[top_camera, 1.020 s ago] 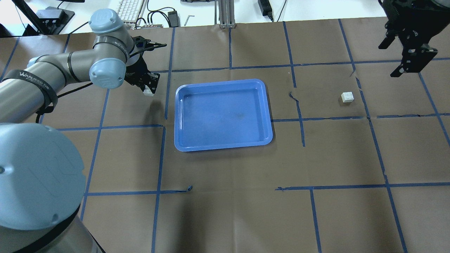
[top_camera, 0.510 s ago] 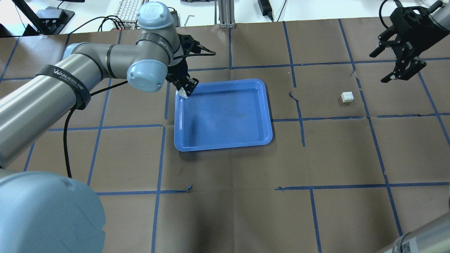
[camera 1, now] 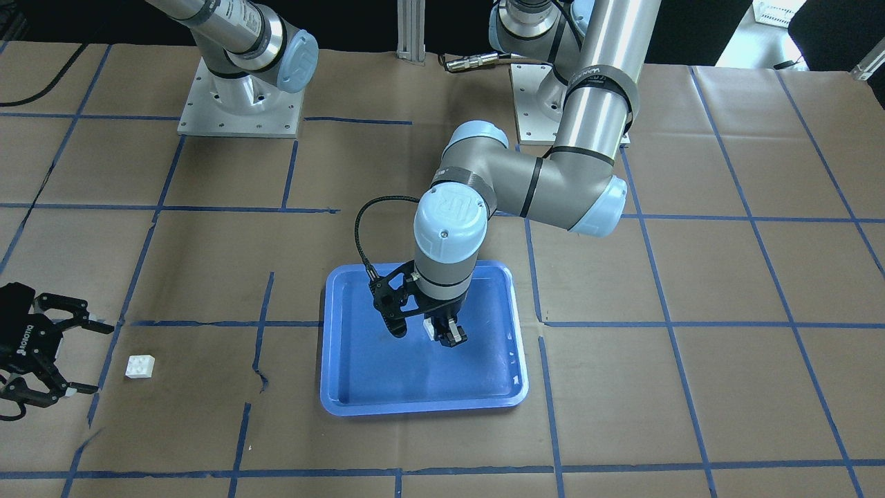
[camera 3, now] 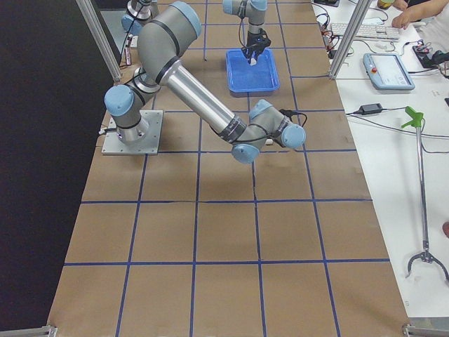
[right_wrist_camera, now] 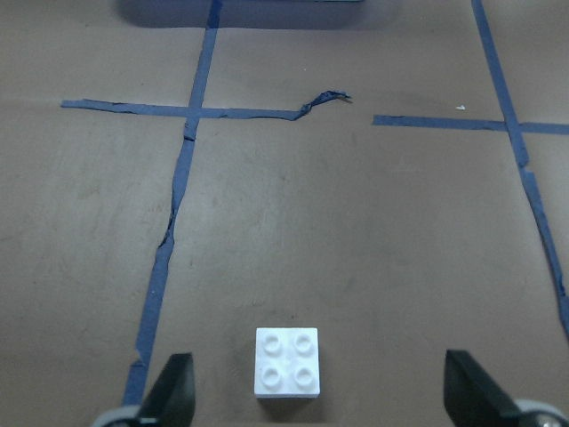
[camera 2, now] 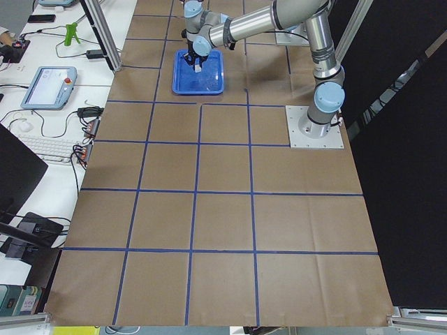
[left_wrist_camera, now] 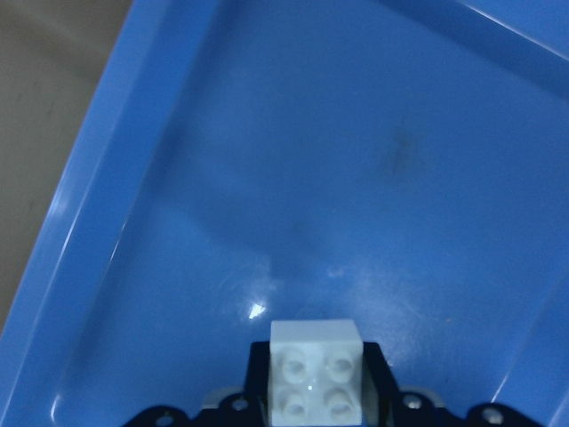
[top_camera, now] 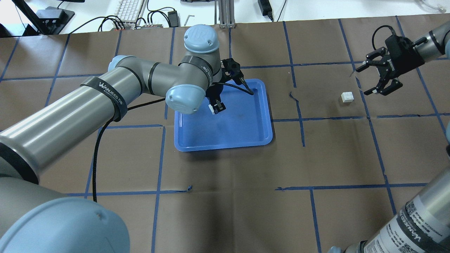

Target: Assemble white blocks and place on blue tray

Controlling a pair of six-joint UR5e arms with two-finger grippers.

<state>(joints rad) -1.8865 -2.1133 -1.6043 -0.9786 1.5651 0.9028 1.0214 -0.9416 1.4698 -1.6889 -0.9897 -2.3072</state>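
Since 0.5 s ago, left gripper (top_camera: 215,106) went from tray edge to over the blue tray (top_camera: 242,131); right gripper (top_camera: 364,81) came nearer the loose white block (top_camera: 347,97).
Left gripper clamps the held white block (left_wrist_camera: 316,378); right gripper gapes empty; loose white block on the table, well apart from tray. Nothing joined yet, so assembly and placing remain.

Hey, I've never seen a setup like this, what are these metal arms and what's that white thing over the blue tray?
These are two robot arms bolted to a paper-covered table, each ending in a two-finger gripper. Four pictures come from fixed cameras: behind the robot, facing it, and at each table end; two close-ups come from wrist cameras. The left gripper is shut on a small studded white block, holding it over the blue tray. A second white block lies on the table, well apart from the tray. The right gripper is open near that block, not touching it.
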